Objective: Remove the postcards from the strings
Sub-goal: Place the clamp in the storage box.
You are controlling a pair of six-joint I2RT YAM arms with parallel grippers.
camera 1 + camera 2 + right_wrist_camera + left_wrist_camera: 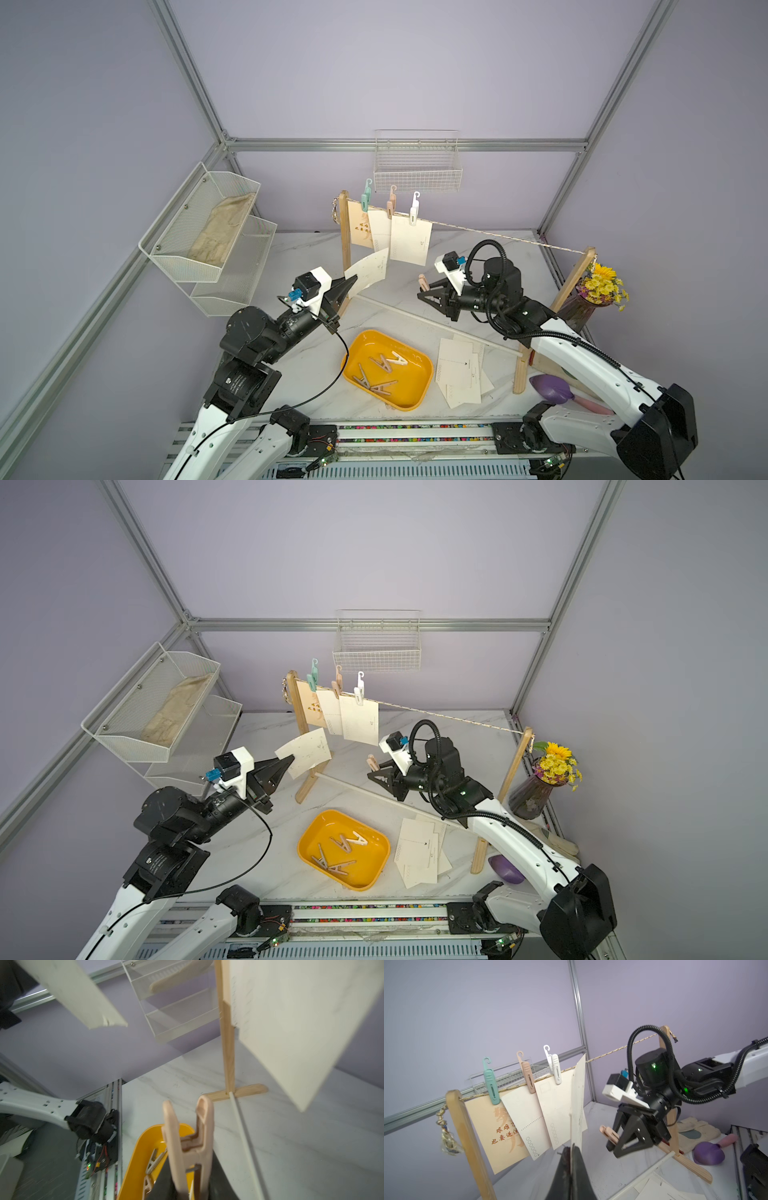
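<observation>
Three postcards hang from the string (498, 237) near the left post: a tan one (358, 227) under a teal clothespin, and two cream ones (379, 230) (409, 243) under peach and white pins. My left gripper (352, 283) (572, 1148) is shut on the lower edge of a loose cream postcard (370, 269) (579, 1101), held off the string in front of the left post. My right gripper (422, 292) (188, 1169) is shut on a peach clothespin (423, 281) (187, 1132), which it squeezes open above the table. Several postcards (459, 370) lie stacked on the table.
A yellow tray (417, 401) with several clothespins sits at the front centre. A white rod (415, 318) joins the posts' feet. A flower vase (582, 307), a purple scoop (550, 388), a mesh shelf (208, 232) and a wall basket (417, 166) surround the stand.
</observation>
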